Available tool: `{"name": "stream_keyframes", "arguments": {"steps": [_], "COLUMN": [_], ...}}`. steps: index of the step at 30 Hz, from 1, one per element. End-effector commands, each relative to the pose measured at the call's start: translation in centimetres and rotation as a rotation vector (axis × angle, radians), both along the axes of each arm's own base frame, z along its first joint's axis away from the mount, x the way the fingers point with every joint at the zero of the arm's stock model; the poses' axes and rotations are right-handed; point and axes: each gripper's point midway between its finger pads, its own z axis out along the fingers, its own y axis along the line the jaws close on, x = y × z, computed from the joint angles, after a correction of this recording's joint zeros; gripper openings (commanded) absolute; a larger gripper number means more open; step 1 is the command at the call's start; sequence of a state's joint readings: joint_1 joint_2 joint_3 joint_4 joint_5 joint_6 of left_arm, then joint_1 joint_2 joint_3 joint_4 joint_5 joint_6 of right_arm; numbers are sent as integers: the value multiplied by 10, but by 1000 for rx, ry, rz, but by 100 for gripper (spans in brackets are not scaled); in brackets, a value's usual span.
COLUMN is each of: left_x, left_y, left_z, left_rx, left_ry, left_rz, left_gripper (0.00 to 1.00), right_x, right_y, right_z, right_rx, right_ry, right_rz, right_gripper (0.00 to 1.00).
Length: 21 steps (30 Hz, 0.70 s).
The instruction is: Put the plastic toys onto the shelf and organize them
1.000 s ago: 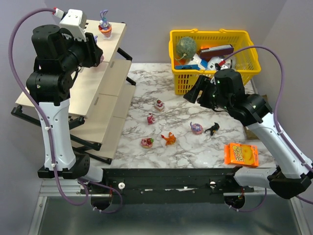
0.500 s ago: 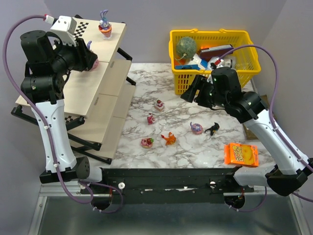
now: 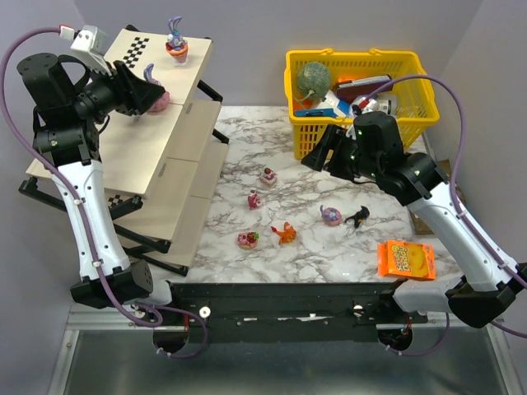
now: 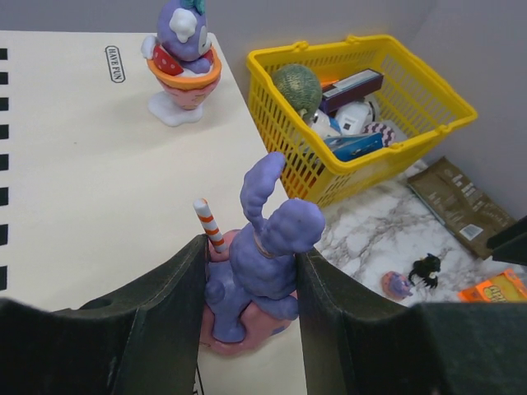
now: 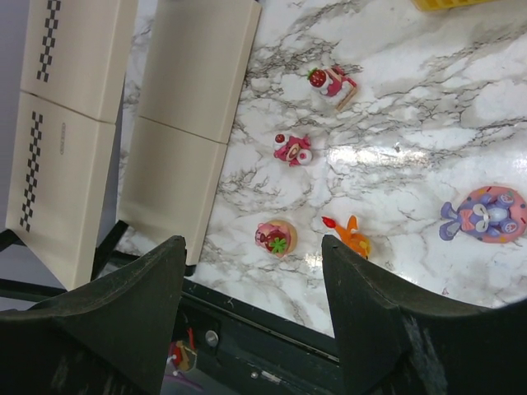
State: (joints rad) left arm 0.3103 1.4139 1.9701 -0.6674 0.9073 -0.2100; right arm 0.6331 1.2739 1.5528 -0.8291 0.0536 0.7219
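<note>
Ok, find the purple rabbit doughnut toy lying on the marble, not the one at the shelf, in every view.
Top external: the doughnut toy lies right of centre, just left of the black figurine.
Left wrist: the doughnut toy is small, at lower right, beside the black figurine.
Right wrist: the doughnut toy is at the right edge, right of the orange toy.
Shared landmark: the shelf, whose beige panels show in all three.

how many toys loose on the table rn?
6 on the marble table: strawberry toy, small pink toy, pink doughnut toy, orange toy, purple rabbit doughnut, black toy. The right arm may hide more.
</note>
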Motion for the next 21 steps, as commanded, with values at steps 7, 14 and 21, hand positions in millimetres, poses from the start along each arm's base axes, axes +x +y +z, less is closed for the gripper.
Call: {"name": "stream_keyframes", "arguments": {"steps": [7,14,21], "left_x": [-8,-3,2], "left_y": [-8,2,3], "left_z": [15,4,-2], "left_rx": [-38,11,-4], "left_ry": [-43,-16,12], "left_rz": [-98,-33,-37], "left_gripper": [0,5,14], "right_x": [2,1,-2], "right_y": [2,2,1], "right_z": [-3,-3,-3], "right_rx": [19,21,23], "right_ry": [6,5,5], "right_rz": [-3,2,6], "right_gripper": [75,75,74]}}
